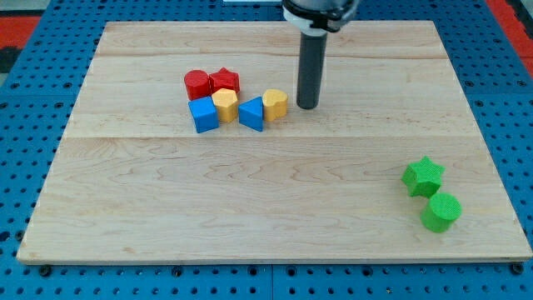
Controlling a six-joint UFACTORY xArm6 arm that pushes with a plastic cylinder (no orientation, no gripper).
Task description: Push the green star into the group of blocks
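Note:
The green star (pixel 423 176) lies near the view's right edge of the wooden board, low down, touching a green cylinder (pixel 440 212) just below it. The group of blocks sits left of centre towards the view's top: a red cylinder (pixel 197 84), a red star (pixel 224 81), a blue cube (pixel 203 114), a yellow hexagon (pixel 225 105), a blue triangle (pixel 251 113) and a yellow heart-like block (pixel 275 104). My tip (pixel 307 107) stands just right of the yellow heart-like block, far up and left of the green star.
The wooden board (pixel 275 208) rests on a blue pegboard (pixel 25 125) that shows all around it. The arm's dark mount (pixel 321 12) hangs at the view's top centre.

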